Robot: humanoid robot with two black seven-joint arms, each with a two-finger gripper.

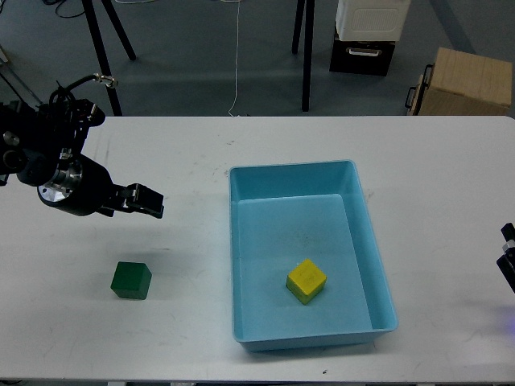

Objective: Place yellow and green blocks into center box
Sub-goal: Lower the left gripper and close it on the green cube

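A green block (131,280) sits on the white table at the front left. A yellow block (306,281) lies inside the light blue box (291,170) at the table's centre, near its front. My left gripper (150,202) hangs above the table, up and slightly right of the green block and clear of it. Its fingers overlap in this view, so their spacing does not show. Only a dark bit of my right gripper (507,259) shows at the right edge, away from both blocks.
The white table (418,161) spans the view. Beyond its far edge are black stand legs (304,56), a black and white case (366,36) and a wooden cabinet (465,80) on the floor.
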